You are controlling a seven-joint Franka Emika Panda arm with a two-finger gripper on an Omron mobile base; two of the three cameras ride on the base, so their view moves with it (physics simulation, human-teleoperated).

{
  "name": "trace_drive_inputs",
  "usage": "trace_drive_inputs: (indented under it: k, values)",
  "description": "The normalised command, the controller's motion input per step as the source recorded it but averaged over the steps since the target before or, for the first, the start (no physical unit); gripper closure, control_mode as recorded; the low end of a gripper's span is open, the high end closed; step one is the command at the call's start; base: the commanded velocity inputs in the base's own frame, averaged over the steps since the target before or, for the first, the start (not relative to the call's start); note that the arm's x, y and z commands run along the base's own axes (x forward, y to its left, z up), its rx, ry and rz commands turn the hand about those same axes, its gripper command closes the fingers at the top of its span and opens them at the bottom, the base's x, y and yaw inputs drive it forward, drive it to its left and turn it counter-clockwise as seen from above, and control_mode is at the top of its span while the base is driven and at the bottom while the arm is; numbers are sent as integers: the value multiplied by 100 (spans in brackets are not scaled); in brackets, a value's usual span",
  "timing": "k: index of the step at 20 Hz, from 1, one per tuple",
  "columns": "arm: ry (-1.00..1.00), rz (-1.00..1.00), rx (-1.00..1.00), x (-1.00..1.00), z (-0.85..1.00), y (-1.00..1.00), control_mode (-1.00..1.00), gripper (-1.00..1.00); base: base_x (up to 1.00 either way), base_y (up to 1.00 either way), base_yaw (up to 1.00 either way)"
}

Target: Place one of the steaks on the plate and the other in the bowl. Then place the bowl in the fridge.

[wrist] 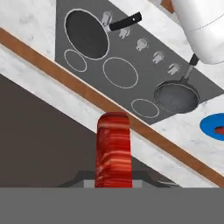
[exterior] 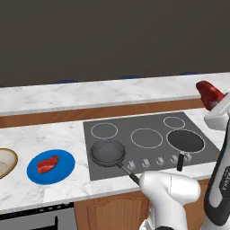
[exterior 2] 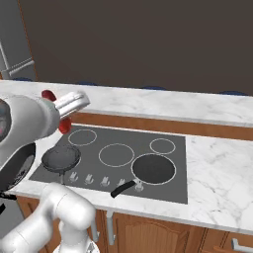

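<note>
On the white tabletop [exterior: 58,96] one steak [exterior: 47,164] lies on the blue plate [exterior: 63,170]. The tool [exterior: 214,102] pinches the other steak [exterior: 209,93] high above the stove [exterior: 148,146].

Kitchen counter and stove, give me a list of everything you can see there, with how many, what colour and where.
steaks: two, red; one on the plate, one in the gripper
plate: one, blue, counter left of the cooktop
bowl: one, tan, left of the plate
frying pans: two, dark; one on the front left burner, one on the front right
cooktop: one, grey, set in the counter
counter: white marble
fridge: grey, far left
gripper: one, shut on a steak, raised above the cooktop
</note>
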Motion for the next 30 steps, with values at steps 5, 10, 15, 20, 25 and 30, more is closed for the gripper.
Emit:
trace_drive_inputs:
  k: [5,10,15,20,25,30]
  values:
    - [-39,-22,45,-2,-15,52,-100,100,0,0,0]
    - [-19,-37,41,22,-10,81,-100,100,0,0,0]
    - [-1,-39,55,0,-19,77,-100,100,0,0,0]
    - [6,-25,63,0,-19,45,-100,100,0,0,0]
    - [19,7,24,4,-40,49,-100,100,0,0,0]
    - [20,24,0,27,-27,47,-100,100,0,0,0]
